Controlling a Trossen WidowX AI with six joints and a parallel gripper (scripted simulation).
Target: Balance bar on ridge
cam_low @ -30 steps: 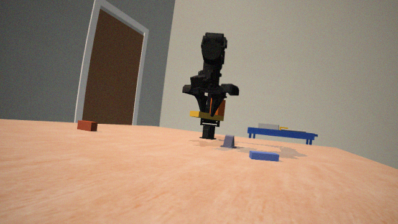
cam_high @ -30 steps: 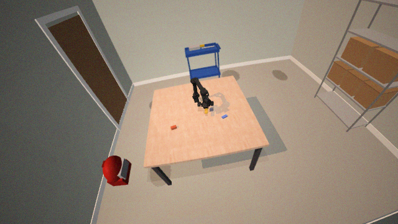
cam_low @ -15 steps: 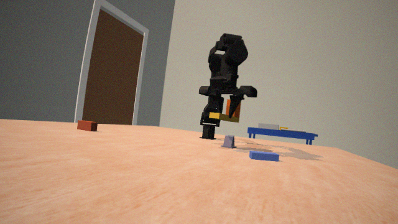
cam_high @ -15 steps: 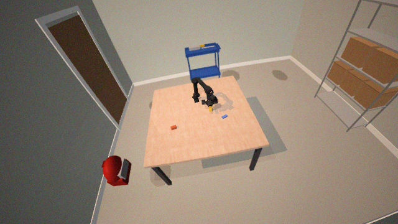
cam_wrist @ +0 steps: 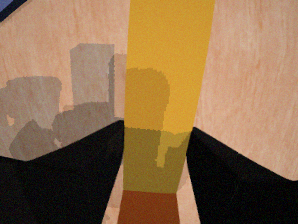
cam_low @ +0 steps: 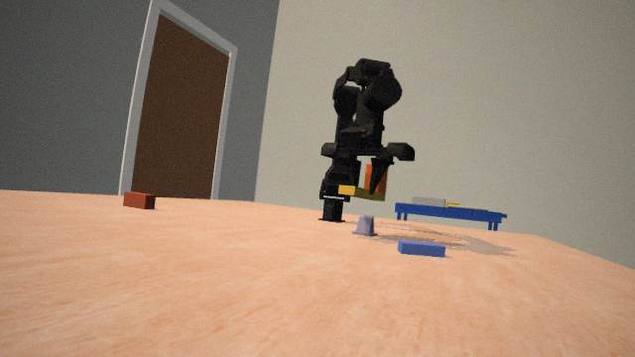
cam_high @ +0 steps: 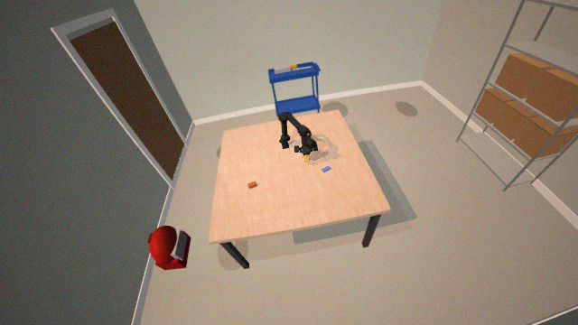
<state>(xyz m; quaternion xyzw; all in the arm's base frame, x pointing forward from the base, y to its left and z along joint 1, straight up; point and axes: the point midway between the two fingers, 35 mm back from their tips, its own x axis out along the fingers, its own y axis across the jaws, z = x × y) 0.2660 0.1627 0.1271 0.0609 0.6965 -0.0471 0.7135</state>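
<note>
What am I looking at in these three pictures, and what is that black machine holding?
It is a black robot arm bolted to a wooden table. One picture looks down on the room, one looks across the table top, one looks out from the arm's wrist. Its gripper, a two-fingered claw, is shut on a yellow and orange bar, carried in the air. On the table stand a small grey ridge, a blue block and a red-orange block. The bar is meant to balance on that ridge.
</note>
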